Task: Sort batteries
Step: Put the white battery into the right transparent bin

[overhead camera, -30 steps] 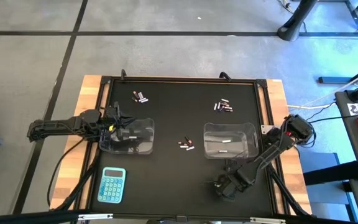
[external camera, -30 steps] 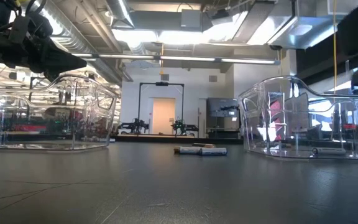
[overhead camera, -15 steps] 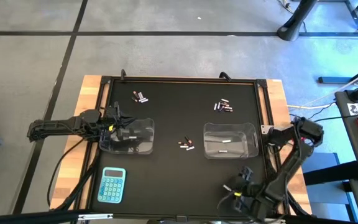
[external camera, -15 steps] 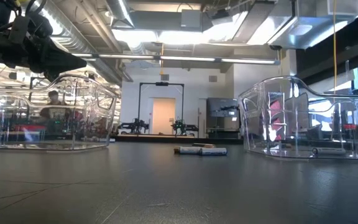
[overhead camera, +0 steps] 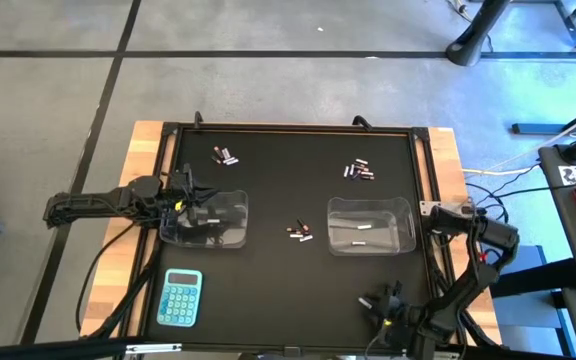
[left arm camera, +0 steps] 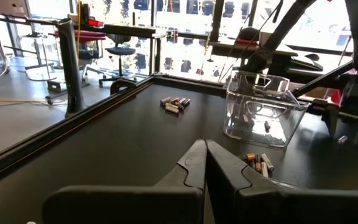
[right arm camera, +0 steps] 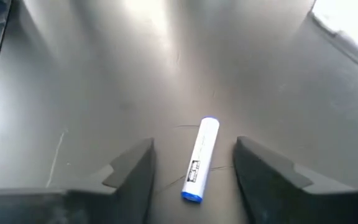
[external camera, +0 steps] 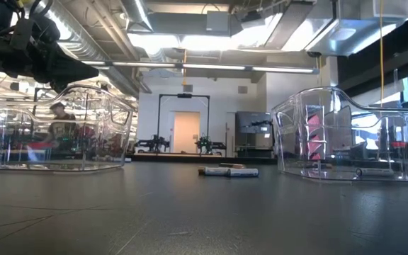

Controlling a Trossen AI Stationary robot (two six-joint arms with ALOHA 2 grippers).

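Standing at the near edge of the table, the first thing I see is the right gripper [right arm camera: 191, 168] down low at the front right corner, fingers spread wide with nothing in them, and a lone white battery [right arm camera: 201, 158] lying flat on the black mat right between them. My guess is it's lining up a pick, and the risk is obvious: that thing is a round cylinder, so if one finger touches first it could roll or skid out and leave the fingers shutting on air. A bit further in, the blue calculator [overhead camera: 180, 297] sits front left, then the two clear tubs, left tub [overhead camera: 208, 222] and right tub [overhead camera: 370, 225], with a small clump of batteries [overhead camera: 299, 232] between them. The left gripper [left arm camera: 205, 163] hangs pinched shut and empty over the left tub. Two more battery clusters lie at the far side, back left [overhead camera: 226, 155] and back right [overhead camera: 359, 171].
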